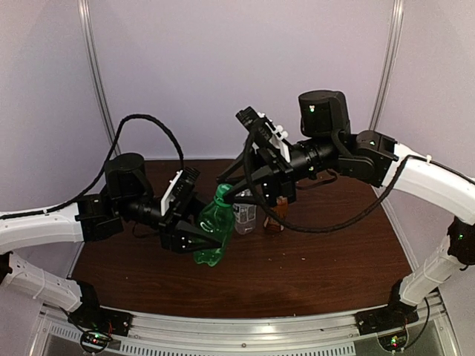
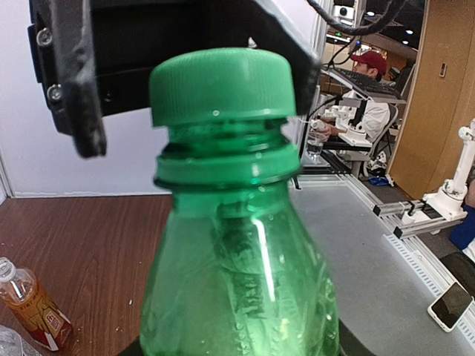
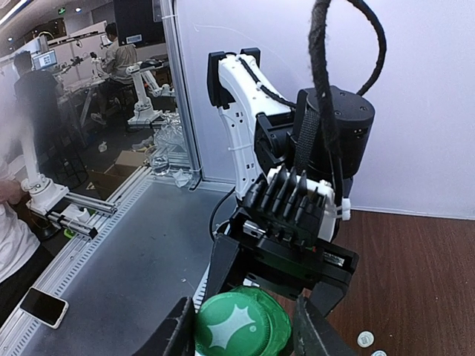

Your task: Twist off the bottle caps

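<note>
Right fingers [image 3: 177, 337] flank cap [image 3: 236, 330]; whether they grip it cannot be told.
Left gripper [image 1: 204, 241] clamps bottle [image 1: 217, 219] body; judged light, thin-walled, squashable. Take cap by its sidewall.

Top view dim, soft; glare on green bottle [image 2: 237, 252].

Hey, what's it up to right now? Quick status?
Left end effector clamped on green bottle. Right end effector straddles green cap, grip unclear. Cap still on. Clear bottle, amber bottle behind, not blocking.

Dark wooden table [image 1: 319, 259] — off its edge a smartphone [image 2: 450, 305] on a metal rail, a red-capped man [image 2: 371, 81] seated beyond.
</note>
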